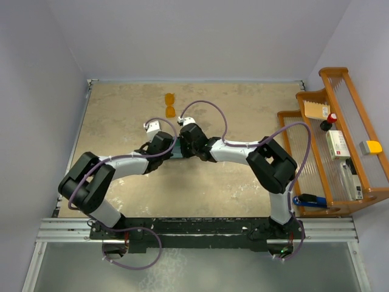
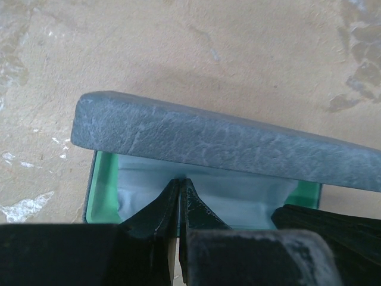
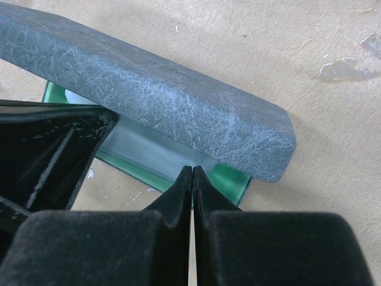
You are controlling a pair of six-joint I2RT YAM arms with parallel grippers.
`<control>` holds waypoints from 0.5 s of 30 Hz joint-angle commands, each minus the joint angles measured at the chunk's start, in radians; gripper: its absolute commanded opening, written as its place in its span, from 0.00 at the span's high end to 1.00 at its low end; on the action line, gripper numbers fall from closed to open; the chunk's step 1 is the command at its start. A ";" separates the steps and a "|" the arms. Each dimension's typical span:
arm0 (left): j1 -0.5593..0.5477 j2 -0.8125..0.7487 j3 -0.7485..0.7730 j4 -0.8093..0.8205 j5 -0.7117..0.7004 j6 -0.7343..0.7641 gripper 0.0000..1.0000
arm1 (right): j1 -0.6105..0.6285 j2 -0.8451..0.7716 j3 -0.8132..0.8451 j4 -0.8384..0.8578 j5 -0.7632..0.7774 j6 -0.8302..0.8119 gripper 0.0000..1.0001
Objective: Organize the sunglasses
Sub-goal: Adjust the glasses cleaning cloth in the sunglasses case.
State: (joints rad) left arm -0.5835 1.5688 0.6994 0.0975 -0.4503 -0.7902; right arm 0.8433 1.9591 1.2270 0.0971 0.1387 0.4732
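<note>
The sunglasses (image 1: 170, 104), small with orange lenses, lie on the table beyond both arms, apart from the grippers. A grey-blue case (image 2: 226, 140) with teal-green lining (image 2: 104, 190) sits half open at mid-table, mostly hidden under the wrists in the top view. My left gripper (image 2: 180, 182) is shut with nothing between its fingers. Its tips poke into the gap under the lid. My right gripper (image 3: 193, 168) is also shut and empty, its tips at the case's lining (image 3: 232, 179) below the lid (image 3: 155, 101). The two grippers meet over the case, left gripper (image 1: 165, 145) and right gripper (image 1: 185, 141).
A wooden rack (image 1: 340, 140) holding small items stands along the right edge. A blue-handled tool (image 1: 310, 199) lies at its foot. Walls close in the table on the left, back and right.
</note>
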 commanded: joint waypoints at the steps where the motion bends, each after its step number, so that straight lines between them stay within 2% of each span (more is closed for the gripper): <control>1: 0.004 0.014 -0.015 0.034 -0.031 -0.009 1.00 | -0.003 0.012 0.032 0.045 -0.006 0.015 1.00; 15: 0.004 0.010 -0.041 0.006 -0.067 0.006 1.00 | -0.002 0.052 0.052 0.016 0.009 0.032 1.00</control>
State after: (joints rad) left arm -0.5835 1.5875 0.6746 0.1108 -0.4854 -0.7929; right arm 0.8433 2.0136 1.2579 0.1196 0.1314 0.4896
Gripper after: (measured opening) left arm 0.002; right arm 0.004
